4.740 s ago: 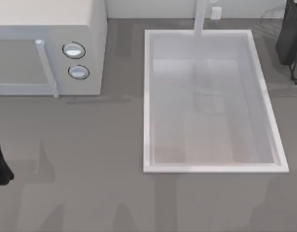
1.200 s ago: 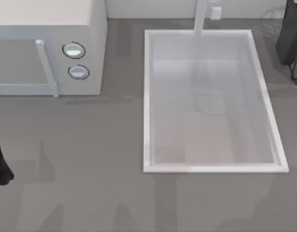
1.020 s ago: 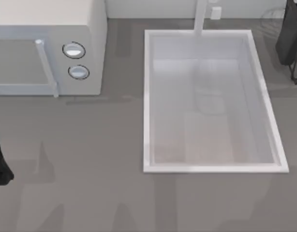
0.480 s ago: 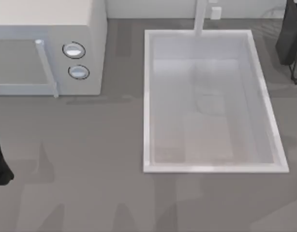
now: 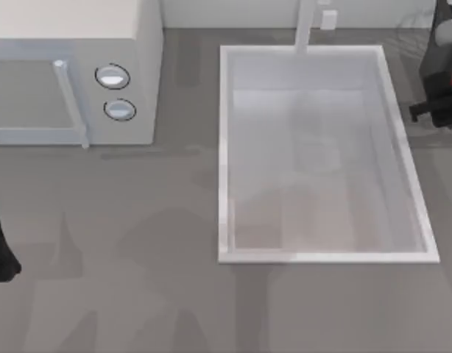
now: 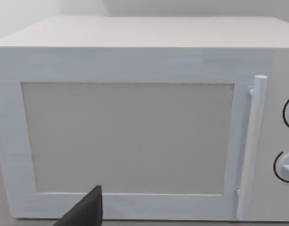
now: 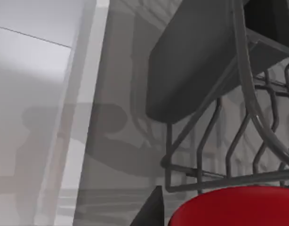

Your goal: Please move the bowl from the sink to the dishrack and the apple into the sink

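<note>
A white microwave faces the camera square on, door closed. Its grey window panel takes up most of the door. A white bar handle stands upright just beside the panel, and past the handle are two round knobs, one above the other. A dark fingertip pokes up before the door's lower edge.

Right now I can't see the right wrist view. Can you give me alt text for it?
A glossy red apple sits close to the camera, in front of the dark wire dishrack holding a grey tray. The sink with its white rim runs alongside, on the grey counter.
</note>
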`<state>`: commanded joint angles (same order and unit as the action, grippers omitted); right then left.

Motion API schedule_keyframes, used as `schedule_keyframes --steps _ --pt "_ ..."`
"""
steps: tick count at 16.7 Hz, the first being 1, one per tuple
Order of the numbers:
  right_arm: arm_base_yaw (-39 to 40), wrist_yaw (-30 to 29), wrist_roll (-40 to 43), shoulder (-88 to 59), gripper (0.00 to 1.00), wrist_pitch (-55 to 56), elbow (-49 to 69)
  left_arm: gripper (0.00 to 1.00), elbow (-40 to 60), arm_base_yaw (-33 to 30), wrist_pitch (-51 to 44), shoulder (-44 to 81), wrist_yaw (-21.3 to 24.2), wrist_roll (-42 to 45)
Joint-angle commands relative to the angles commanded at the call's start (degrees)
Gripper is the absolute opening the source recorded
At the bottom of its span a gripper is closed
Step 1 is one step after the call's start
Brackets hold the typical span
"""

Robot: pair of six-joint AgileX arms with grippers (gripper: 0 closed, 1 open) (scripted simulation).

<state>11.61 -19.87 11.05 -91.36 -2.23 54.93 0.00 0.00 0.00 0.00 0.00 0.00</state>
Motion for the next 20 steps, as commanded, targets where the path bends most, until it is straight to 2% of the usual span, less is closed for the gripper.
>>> schedule_keyframes --steps 6,10,13,20 --pt "16.50 -11.27 -7.71 -1.05 0.00 33.76 -7.97 1.00 0.00 0.00 0.00 0.00 0.00 0.00" --pt "23.33 -16.83 -11.01 -0.73 0.00 48.06 -12.51 1.00 0.00 0.00 0.00 0.00 0.00 0.00" --pt "25.51 -18.78 -12.14 -0.43 0.00 52.44 -14.23 1.00 0.00 0.00 0.00 0.00 0.00 0.00" --pt "25.45 -18.76 -12.26 -1.40 0.00 53.39 -14.25 1.00 0.00 0.00 0.00 0.00 0.00 0.00"
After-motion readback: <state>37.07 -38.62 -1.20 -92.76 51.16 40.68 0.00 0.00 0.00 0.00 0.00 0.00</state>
